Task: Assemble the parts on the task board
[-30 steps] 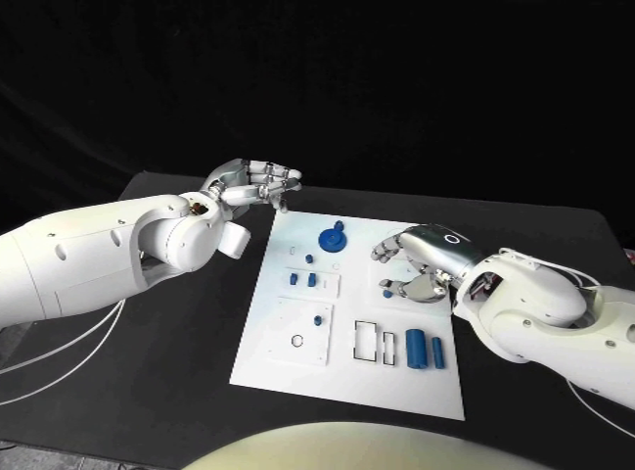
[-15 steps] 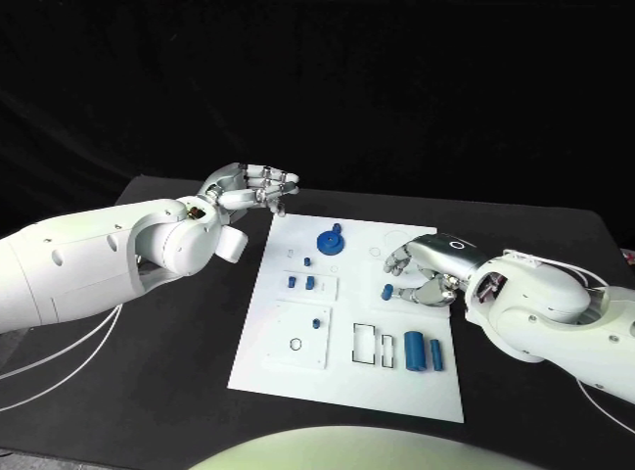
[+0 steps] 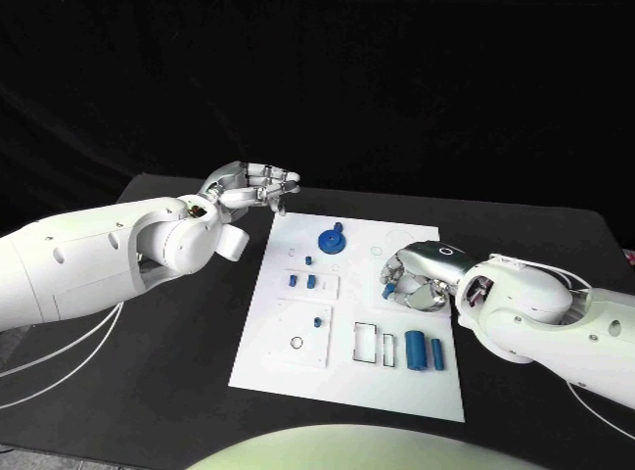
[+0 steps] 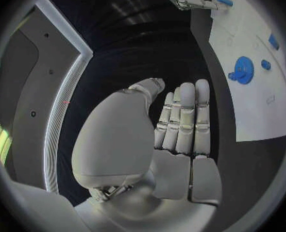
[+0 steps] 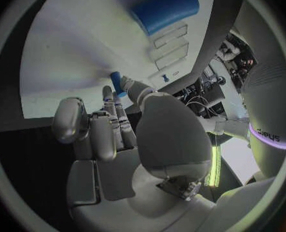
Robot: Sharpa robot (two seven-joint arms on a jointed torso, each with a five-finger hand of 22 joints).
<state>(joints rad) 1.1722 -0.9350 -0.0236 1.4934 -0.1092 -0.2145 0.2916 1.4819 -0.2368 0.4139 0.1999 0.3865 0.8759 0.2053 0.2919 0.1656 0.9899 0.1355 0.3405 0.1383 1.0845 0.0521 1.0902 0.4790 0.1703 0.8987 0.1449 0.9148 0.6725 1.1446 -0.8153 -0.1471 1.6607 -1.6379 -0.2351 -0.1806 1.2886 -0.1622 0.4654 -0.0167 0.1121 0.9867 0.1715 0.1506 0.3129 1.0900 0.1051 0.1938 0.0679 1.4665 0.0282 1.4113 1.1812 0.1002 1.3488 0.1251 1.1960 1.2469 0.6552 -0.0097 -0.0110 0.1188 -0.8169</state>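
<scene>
The white task board [image 3: 348, 364] lies in the middle of the black table. On it are a blue gear [image 3: 332, 240], two blue cylinders [image 3: 426, 350] near its right edge and small blue pegs [image 3: 301, 281]. My right hand [image 3: 419, 277] is bent down over the board's right side. Its thumb and a finger pinch a small blue part [image 3: 389, 290] that stands on the board; the same blue part [image 5: 116, 81] sits between the fingertips in the right wrist view. My left hand [image 3: 253, 184] hovers off the board's far left corner, fingers straight, holding nothing.
Rectangular slots [image 3: 374, 343] and a raised white plate [image 3: 300, 333] are in the board's near half. Bare black table [image 3: 162, 343] lies left of the board, under my left arm. White cables [image 3: 64, 362] hang at the left.
My right hand has turned slightly and lowered, and its fingers have closed in round the small blue part. The part stays in place. My left hand has barely moved.
</scene>
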